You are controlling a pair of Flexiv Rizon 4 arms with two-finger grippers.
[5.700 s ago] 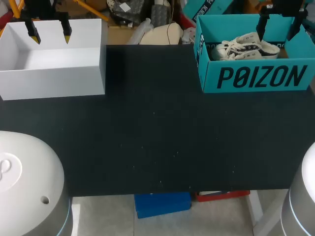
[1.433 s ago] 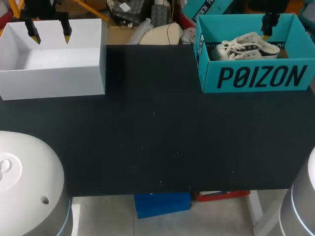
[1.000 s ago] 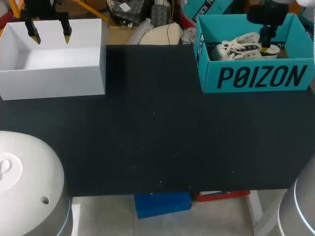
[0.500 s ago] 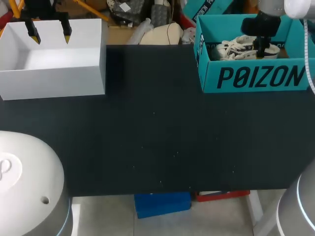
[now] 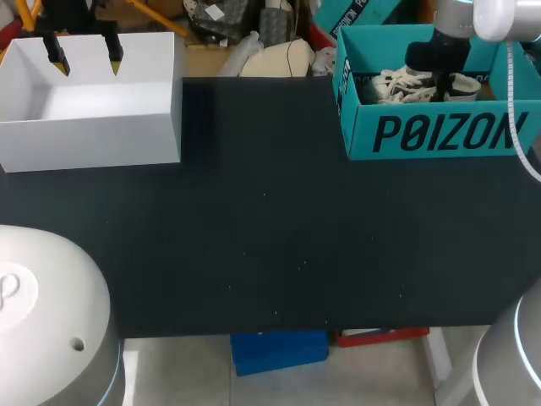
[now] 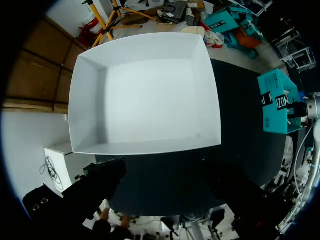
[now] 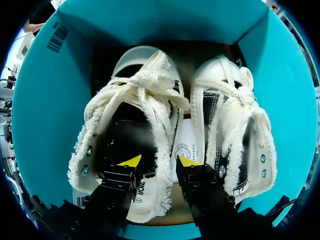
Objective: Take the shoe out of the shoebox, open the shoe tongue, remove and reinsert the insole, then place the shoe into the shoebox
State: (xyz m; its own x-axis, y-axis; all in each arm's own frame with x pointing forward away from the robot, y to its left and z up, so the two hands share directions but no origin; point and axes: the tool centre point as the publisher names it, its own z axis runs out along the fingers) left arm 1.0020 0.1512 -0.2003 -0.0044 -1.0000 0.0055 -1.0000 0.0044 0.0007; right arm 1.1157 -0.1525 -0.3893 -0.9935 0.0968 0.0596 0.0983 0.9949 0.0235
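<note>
While my left gripper (image 5: 84,54) hangs over the white box (image 5: 93,135) with its fingers spread and nothing between them, my right gripper (image 7: 159,162) is down inside the teal shoebox (image 5: 439,134) at the far right of the table (image 5: 270,245). Two white sneakers lie side by side in there. My right fingers stand apart, one tip in the opening of one sneaker (image 7: 125,115), the other in the gap beside its mate (image 7: 235,130), with the frayed collar wall between them.
</note>
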